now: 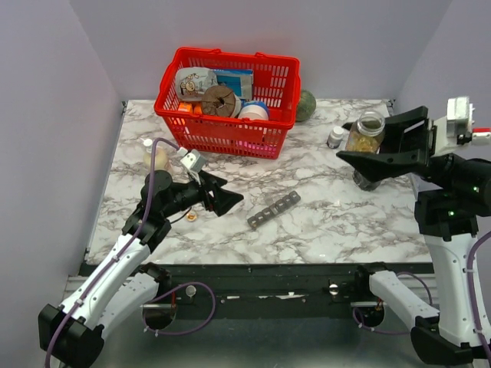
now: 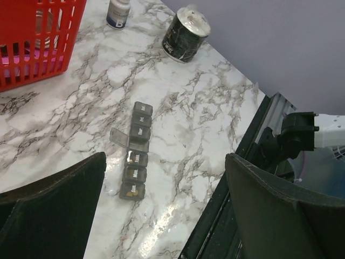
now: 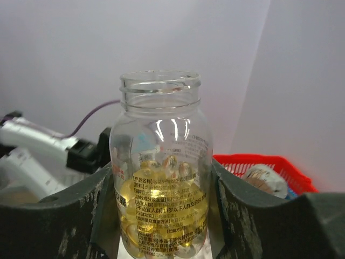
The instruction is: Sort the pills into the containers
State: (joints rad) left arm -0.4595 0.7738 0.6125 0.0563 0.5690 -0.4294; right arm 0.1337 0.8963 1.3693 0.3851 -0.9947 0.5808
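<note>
- The pouring step is judged to be in hand: an uncapped clear glass jar of yellow capsules (image 3: 160,178) is clamped upright between the pads of the right end effector (image 3: 161,216). It appears to be held above the far right of the marbled white tabletop (image 1: 345,222).
- The long dark grey plastic pill strip of small square compartments (image 2: 137,154) lies diagonally near the middle of the tabletop, well apart from the jar. One flap is seen folded open at its middle, and something orange shows in the end compartment nearest the left wrist camera.
- The left end effector (image 2: 164,216) is spread wide and empty, poised just left of the strip.
- Next, the jar would probably need to be carried over the strip and tipped gently, so that few capsules fall into the small open compartment. The strip could be steadied by the left arm.
- A dark round can (image 2: 185,35) and a small white bottle (image 2: 117,12) stand near the jar and may have to be cleared.
- A red mesh plastic basket (image 1: 222,138) of goods sits at the back, outside the path.
</note>
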